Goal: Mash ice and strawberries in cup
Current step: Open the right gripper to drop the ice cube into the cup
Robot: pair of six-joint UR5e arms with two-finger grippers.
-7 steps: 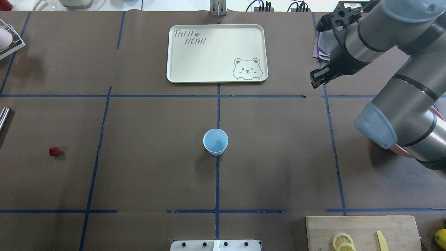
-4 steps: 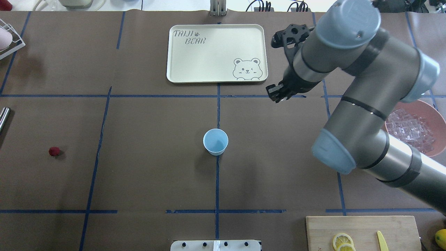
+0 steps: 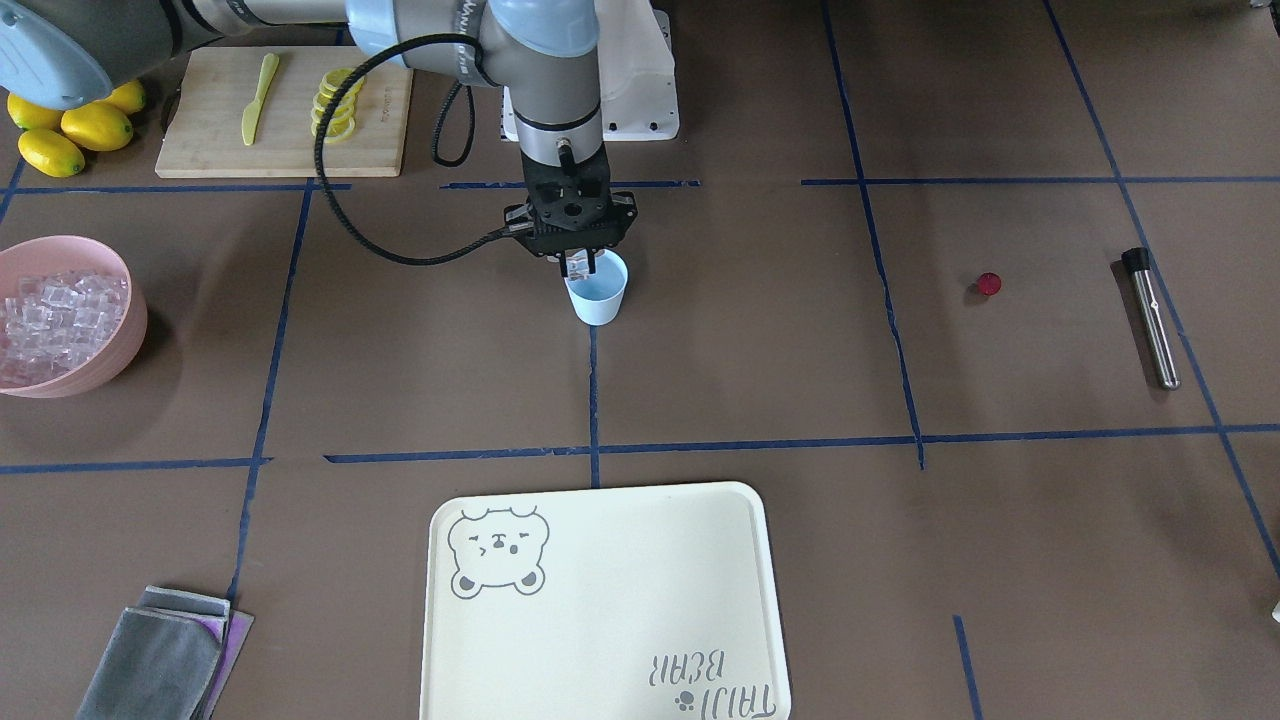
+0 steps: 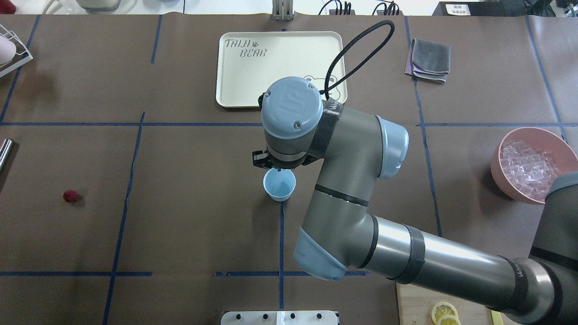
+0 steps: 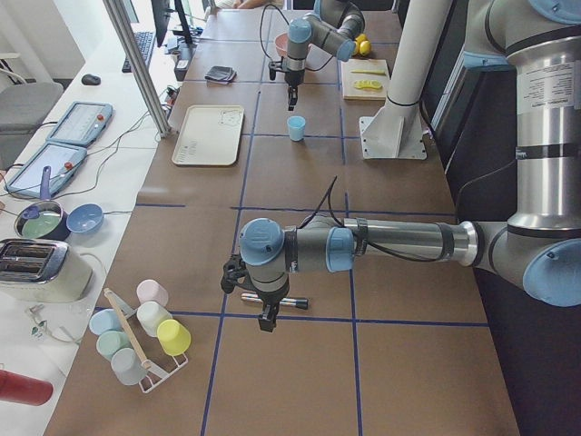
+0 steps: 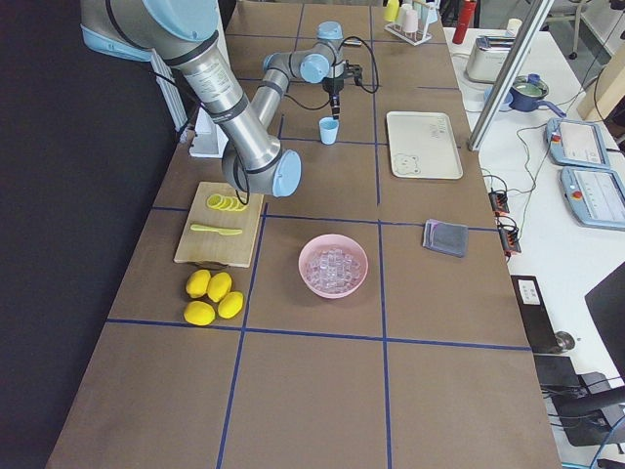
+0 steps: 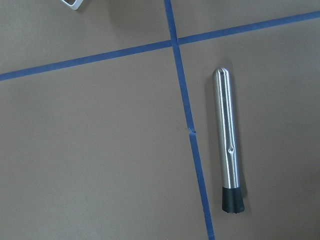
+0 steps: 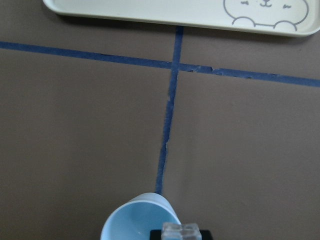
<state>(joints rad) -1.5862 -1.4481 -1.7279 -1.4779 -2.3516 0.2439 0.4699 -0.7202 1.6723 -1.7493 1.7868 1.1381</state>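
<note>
The pale blue cup point(image 4: 280, 184) stands upright at the table's centre and looks empty in the right wrist view point(image 8: 135, 226). My right gripper point(image 3: 580, 264) hangs just above the cup's rim point(image 3: 597, 292), shut on one clear ice cube point(image 8: 181, 231). More ice fills the pink bowl point(image 4: 533, 164). The red strawberry point(image 4: 70, 196) lies alone on the table far to the left. My left gripper point(image 5: 265, 320) hovers over a steel muddler point(image 7: 229, 142); it shows only in the exterior left view, so I cannot tell its state.
A cream bear tray point(image 4: 280, 67) lies beyond the cup. A cutting board point(image 3: 285, 100) carries lemon slices and a yellow knife, with whole lemons point(image 3: 70, 125) beside it. A folded grey cloth point(image 4: 429, 58) is at the back right, and a rack of cups point(image 5: 136, 336) at the left end.
My right arm has swung from the back right toward the centre and come down, bringing the ice cube over the cup. The pink bowl is uncovered now.
</note>
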